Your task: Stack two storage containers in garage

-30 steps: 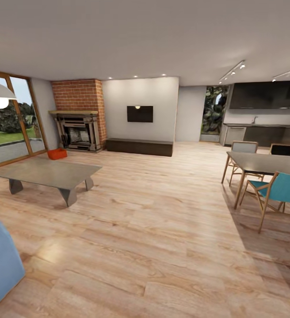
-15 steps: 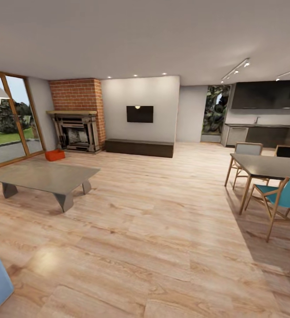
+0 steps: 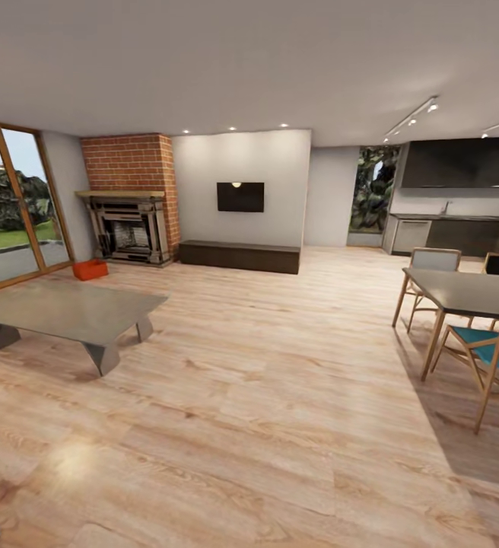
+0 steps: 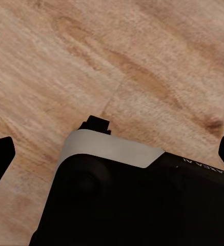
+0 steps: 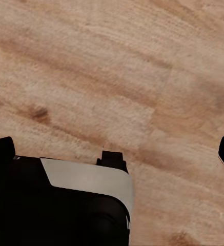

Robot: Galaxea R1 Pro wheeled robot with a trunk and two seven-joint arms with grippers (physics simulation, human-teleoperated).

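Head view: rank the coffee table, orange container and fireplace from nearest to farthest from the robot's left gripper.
1. Coffee table, near left.
2. Orange container, on the floor beyond it.
3. Fireplace, against the far wall.

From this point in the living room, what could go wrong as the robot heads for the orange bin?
1. The low coffee table lies between the robot and the storage container by the brick fireplace; a straight drive could clip it.
2. Just one container is visible, small and far off; the second may need a search.
3. Both grippers, left and right, hang wide open over wood floor, holding nothing yet.
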